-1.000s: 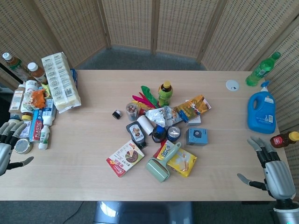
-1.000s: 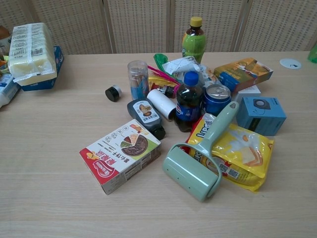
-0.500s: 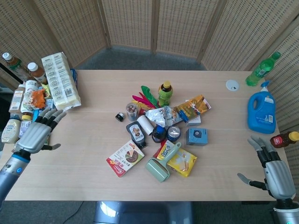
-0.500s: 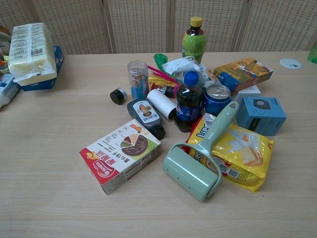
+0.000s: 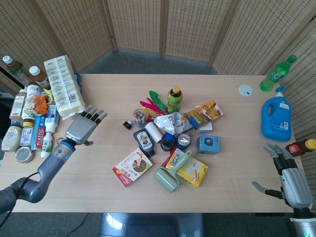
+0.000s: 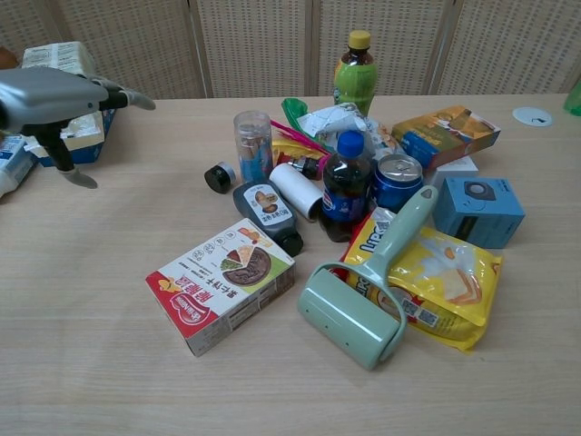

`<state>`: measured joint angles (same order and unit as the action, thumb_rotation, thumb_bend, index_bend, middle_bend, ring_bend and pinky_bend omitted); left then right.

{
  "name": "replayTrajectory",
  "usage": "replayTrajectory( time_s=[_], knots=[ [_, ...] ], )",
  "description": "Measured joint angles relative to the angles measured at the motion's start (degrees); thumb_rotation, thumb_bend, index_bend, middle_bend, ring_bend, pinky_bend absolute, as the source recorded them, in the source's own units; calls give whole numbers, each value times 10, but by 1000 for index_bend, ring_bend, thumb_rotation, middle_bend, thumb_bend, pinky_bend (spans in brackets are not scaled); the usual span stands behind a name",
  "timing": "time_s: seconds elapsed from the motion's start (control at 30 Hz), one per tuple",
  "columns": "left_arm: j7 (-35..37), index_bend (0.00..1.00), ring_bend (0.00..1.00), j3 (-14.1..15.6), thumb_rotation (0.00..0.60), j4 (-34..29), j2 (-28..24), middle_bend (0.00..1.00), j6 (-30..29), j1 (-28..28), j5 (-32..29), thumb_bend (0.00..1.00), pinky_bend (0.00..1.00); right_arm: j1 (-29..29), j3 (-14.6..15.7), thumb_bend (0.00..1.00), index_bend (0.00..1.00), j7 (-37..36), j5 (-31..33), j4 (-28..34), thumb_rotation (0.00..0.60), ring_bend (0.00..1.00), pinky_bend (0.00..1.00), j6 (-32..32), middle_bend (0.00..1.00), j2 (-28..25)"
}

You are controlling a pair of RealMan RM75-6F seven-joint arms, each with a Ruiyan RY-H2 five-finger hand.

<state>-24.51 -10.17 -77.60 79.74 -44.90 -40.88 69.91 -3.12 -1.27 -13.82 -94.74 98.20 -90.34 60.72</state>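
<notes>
Head view shows one wooden table (image 5: 98, 192) with a heap of goods at its middle and a second cluster along its left edge. Largest at the left is one long pack of yellow sponges (image 5: 63, 86), its long axis running near to far. At the far right stand one blue detergent jug (image 5: 278, 118) and one green soda bottle (image 5: 278, 72).

The left hand (image 5: 83, 128) hovers over bare table, fingers spread apart and pointing toward the far right, holding nothing. It is just right of the sponge pack and left of the heap. In the chest view the same left hand (image 6: 54, 98) shows at the far left, palm down, above the table. Nearest to it from the heap is one small black-capped jar (image 5: 128, 124), lying on its side just left of one clear tube of snacks (image 5: 139, 117); the two are close together, whether touching I cannot tell.

The right hand (image 5: 291, 180) sits at the near right corner, well apart from everything but one brown bottle (image 5: 300, 147), fingers spread and empty.

In the heap: one mint-green lint roller (image 6: 368, 282), handle pointing far and right, resting on one yellow snack bag (image 6: 449, 282); one red flat box (image 6: 222, 295); one blue box (image 6: 478, 211); one cola bottle (image 6: 345, 186); one can (image 6: 398, 180); one green tea bottle (image 6: 355, 71)
</notes>
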Motion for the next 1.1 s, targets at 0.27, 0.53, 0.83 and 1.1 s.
replayTrajectory(
  time_s=[0.27,0.53,0.83,1.1],
  knots=[
    [-85,18,0,-7,600,80,94,0,26,-60,-89,0,0,-3,-3,0,0,-15,12,-7,600,0,0,7,0,-2],
    [-117,38,0,-10,600,157,168,0,40,-106,-142,0,0,-5,-6,0,0,-29,21,-13,600,0,0,13,0,-3],
    [-101,50,0,-6,600,239,219,0,57,-130,-149,0,0,-7,-11,0,0,-34,28,-18,600,0,0,13,0,-1],
    [-74,66,0,-6,600,320,257,0,83,-152,-145,0,0,-9,-15,0,0,-30,33,-19,600,0,0,16,0,1]
  ],
)
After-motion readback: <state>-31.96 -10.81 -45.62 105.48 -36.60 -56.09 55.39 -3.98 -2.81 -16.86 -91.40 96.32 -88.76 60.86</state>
